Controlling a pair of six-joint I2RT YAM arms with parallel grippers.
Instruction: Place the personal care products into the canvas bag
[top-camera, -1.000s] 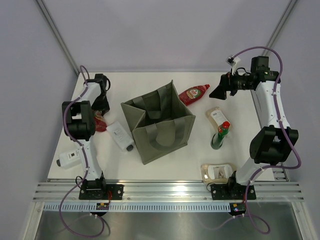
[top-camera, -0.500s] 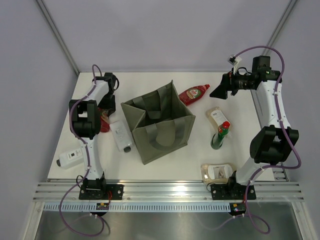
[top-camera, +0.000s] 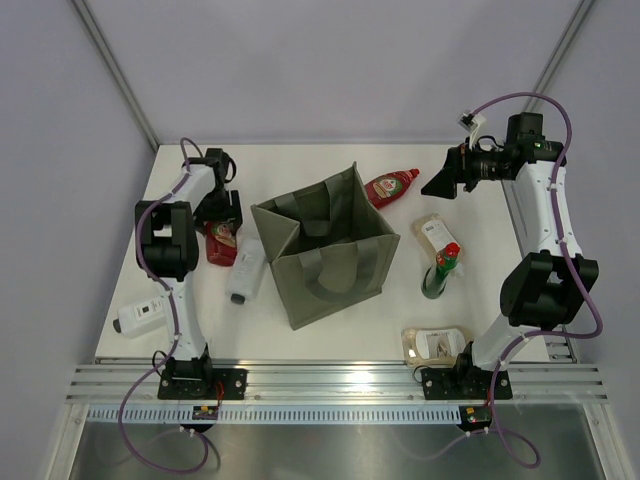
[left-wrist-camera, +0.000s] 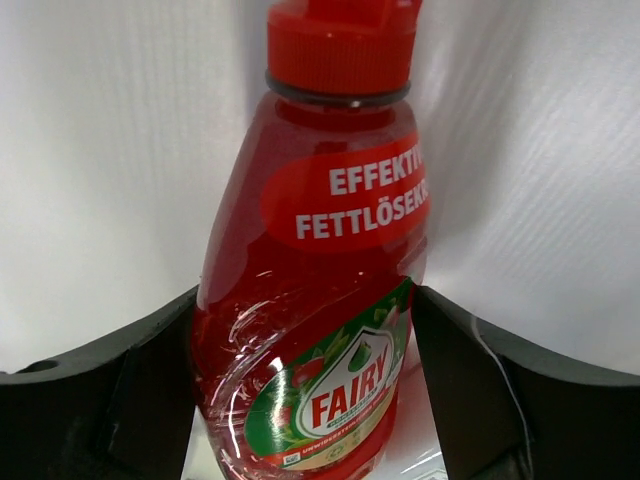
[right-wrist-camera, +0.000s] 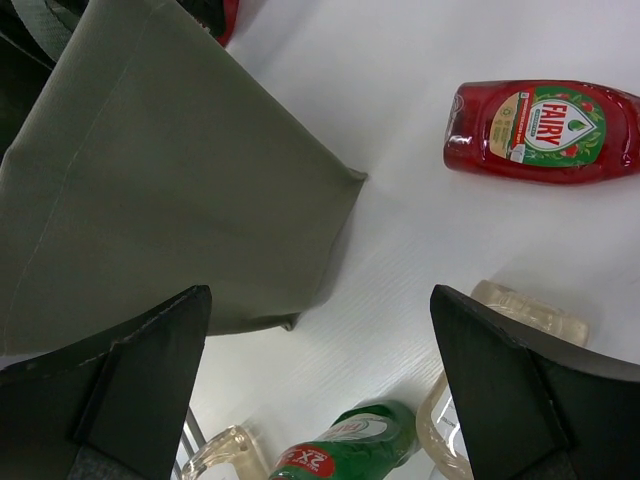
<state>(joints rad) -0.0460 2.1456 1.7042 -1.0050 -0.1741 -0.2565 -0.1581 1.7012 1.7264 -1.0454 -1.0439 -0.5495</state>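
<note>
- L fingers (top-camera: 221, 224) open on both sides of a red bottle (left-wrist-camera: 320, 230) w/ Fairy label, straddling its lower body; cap end points away from the wrist cam
- That bottle lies on the worktop (top-camera: 350, 342), far-left area, outside the canvas bag (top-camera: 335, 280) and apart from its left wall
- Bag stands open mid-worktop, boxy, loop handles on the near and far walls
- White bottle w/ grey cap (top-camera: 247, 270) lies flat between the straddled bottle and the bag, just beside the bag's left wall
- R fingers (top-camera: 438, 186) spread wide, nothing between them, hovering above the far-right worktop
- R wrist cam looks down on a bag corner and a 2nd red bottle (right-wrist-camera: 545, 130), on its side near the bag's far-right corner
- Clear beige bottle flat, right of bag; dark green red-capped bottle (top-camera: 440, 270) upright just nearer than the beige one
- Every product we can see sits on the worktop, outside the bag
</note>
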